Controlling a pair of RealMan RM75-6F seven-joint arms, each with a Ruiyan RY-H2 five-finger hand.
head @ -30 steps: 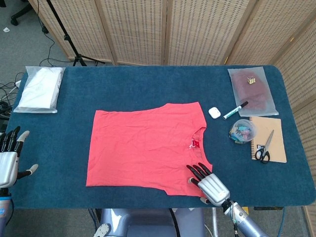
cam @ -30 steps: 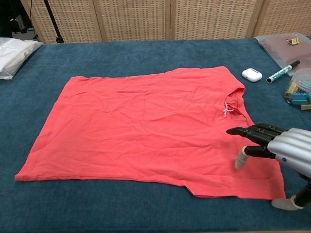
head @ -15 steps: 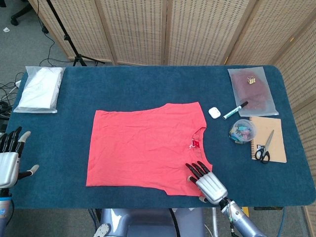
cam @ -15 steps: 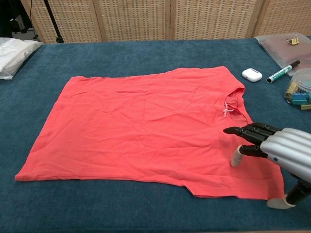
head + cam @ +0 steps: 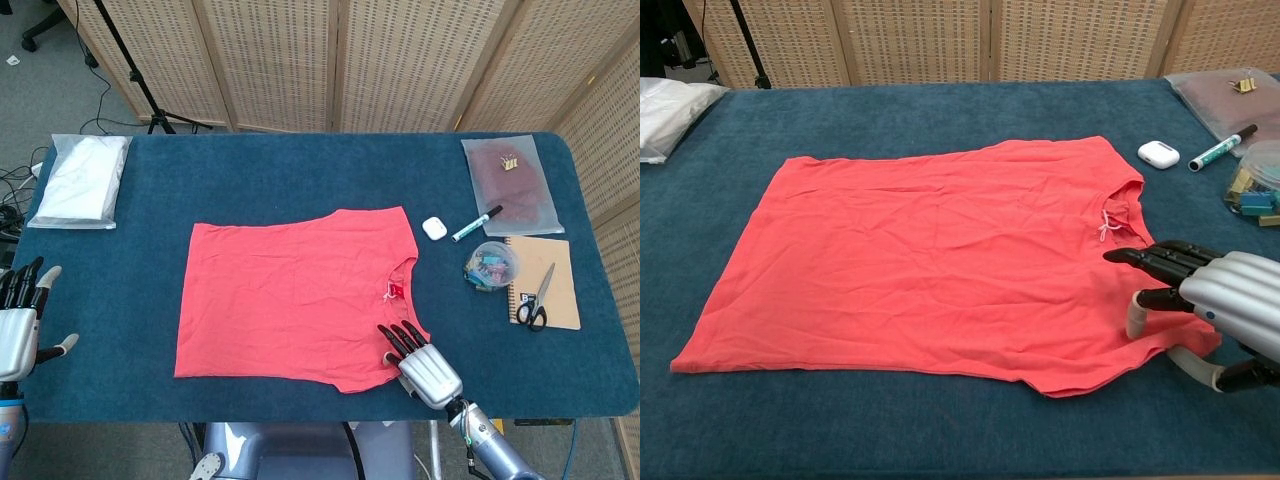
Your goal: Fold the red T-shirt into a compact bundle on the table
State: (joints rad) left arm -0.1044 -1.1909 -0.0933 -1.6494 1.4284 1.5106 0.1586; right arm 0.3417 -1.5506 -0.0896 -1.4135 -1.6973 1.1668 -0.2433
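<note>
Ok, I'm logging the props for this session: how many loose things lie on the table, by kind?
Red T-shirt: 1
Plastic bags: 2
Earbud case: 1
Marker: 1
Tub of clips: 1
Notebook: 1
Scissors: 1
Binder clip: 1
Total: 9

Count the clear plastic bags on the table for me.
2. One bag holding something white at the far left corner; one bag with dark contents at the far right.

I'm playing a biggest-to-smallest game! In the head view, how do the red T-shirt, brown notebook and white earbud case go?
1. Red T-shirt, by far the largest.
2. Brown notebook.
3. White earbud case, smallest.
</note>
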